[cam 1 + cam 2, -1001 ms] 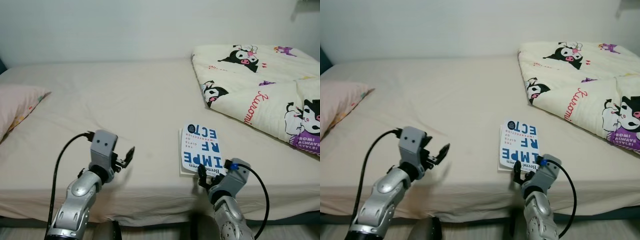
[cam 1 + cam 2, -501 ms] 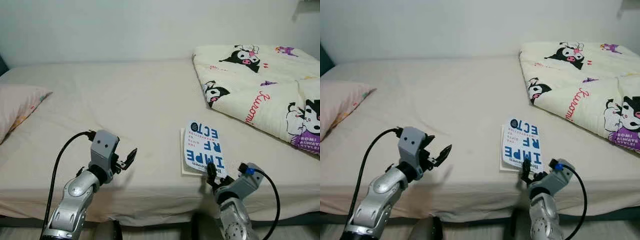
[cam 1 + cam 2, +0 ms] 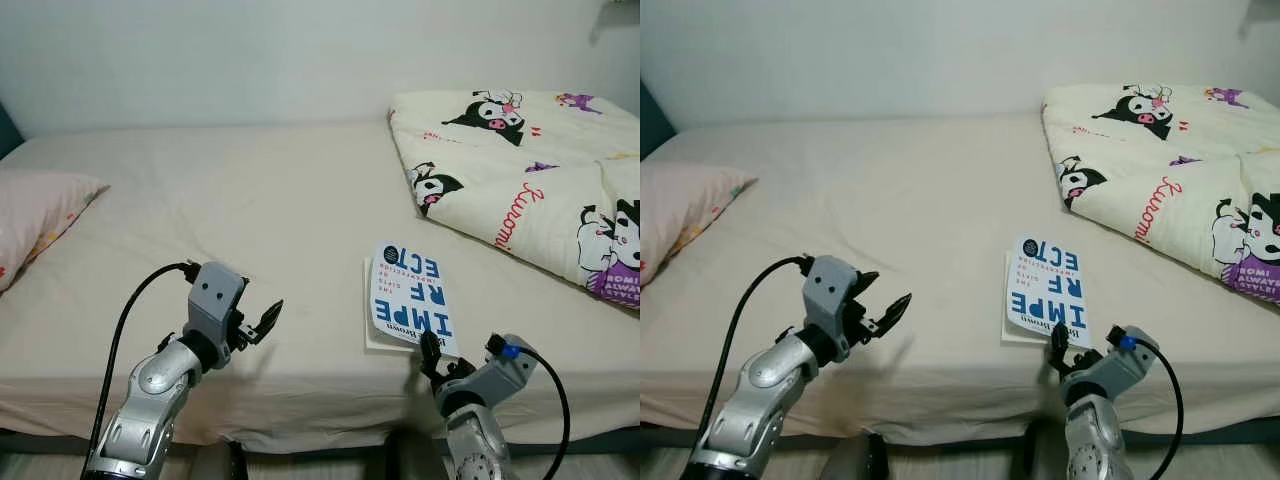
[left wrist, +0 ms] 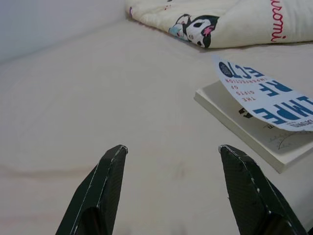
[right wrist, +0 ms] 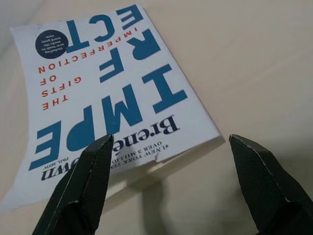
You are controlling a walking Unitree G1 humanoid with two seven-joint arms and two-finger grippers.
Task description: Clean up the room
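Observation:
A white paperback book (image 3: 408, 298) with blue and red lettering lies on the cream bed (image 3: 250, 200) near its front edge. Its front cover curls up off the pages (image 4: 254, 139). My right gripper (image 3: 433, 352) is open just in front of the book's near edge, and the right wrist view shows the cover (image 5: 107, 98) lying ahead between the spread fingers (image 5: 83, 191). My left gripper (image 3: 258, 318) hovers open over bare sheet to the left of the book, holding nothing.
A folded cream blanket (image 3: 520, 160) with cartoon prints covers the bed's right back part, close behind the book. A pink pillow (image 3: 35, 215) lies at the left edge. A pale wall runs behind the bed.
The book's cover has lifted off the pages. My right gripper has slid slightly toward the bed's front edge and to the right off the book's near edge. The left gripper has drifted a little right.

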